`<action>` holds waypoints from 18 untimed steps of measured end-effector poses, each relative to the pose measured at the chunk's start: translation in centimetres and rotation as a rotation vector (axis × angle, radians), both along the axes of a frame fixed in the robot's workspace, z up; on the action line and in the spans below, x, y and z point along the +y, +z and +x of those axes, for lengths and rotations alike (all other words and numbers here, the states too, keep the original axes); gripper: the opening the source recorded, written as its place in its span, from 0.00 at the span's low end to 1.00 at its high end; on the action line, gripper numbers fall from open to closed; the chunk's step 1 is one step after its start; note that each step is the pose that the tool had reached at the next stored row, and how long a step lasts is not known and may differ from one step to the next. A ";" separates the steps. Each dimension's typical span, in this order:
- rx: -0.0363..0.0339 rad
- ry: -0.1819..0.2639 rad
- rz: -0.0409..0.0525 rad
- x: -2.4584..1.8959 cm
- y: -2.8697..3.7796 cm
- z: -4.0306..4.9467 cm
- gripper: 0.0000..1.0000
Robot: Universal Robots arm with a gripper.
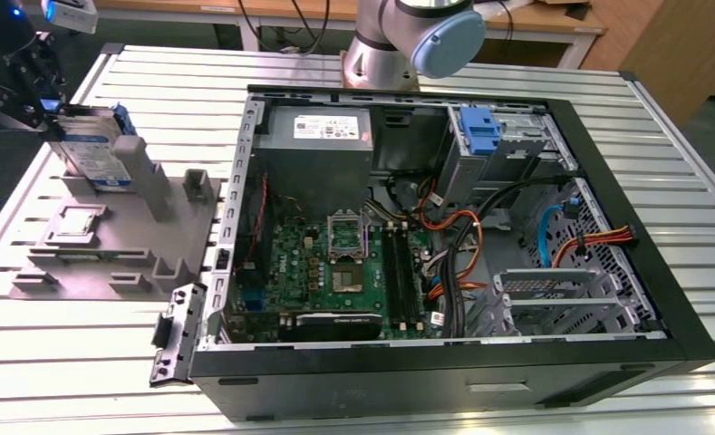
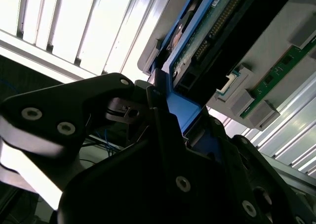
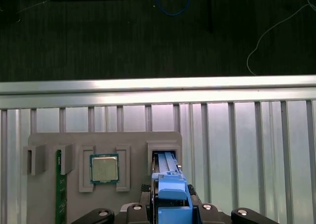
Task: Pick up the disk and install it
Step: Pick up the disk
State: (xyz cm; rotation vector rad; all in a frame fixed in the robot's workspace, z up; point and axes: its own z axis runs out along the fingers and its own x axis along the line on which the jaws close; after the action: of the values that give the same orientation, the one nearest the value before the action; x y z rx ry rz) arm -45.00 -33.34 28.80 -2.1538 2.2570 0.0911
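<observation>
disk (image 1: 91, 152): silver-grey, white-and-blue label, bright blue frame
gripper (image 3: 170, 211): black
fixture (image 1: 91, 263): plain grey
table (image 1: 67, 362): pale silver (ribbed stripes)
motherboard (image 1: 321, 272): green
computer case (image 1: 454, 367): black

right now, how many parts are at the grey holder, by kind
disk: 1, upright at its slot, jaws shut on it
cpu: 1, flat in its pocket
ram stick: 1, on edge in its slot
total: 3, all at the holder
</observation>
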 end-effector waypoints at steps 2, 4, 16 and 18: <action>0.0000 -0.001 0.0000 0.00 0.00 0.00 0.37; -0.0001 -0.001 0.0000 0.00 0.00 0.00 0.37; 0.0000 -0.001 0.0000 0.00 0.69 0.00 0.37; 0.0000 -0.001 0.0000 0.00 0.83 0.00 0.37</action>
State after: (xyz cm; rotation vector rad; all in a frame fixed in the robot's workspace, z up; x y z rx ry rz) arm -45.00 -33.34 29.63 -2.1531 2.2577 0.0910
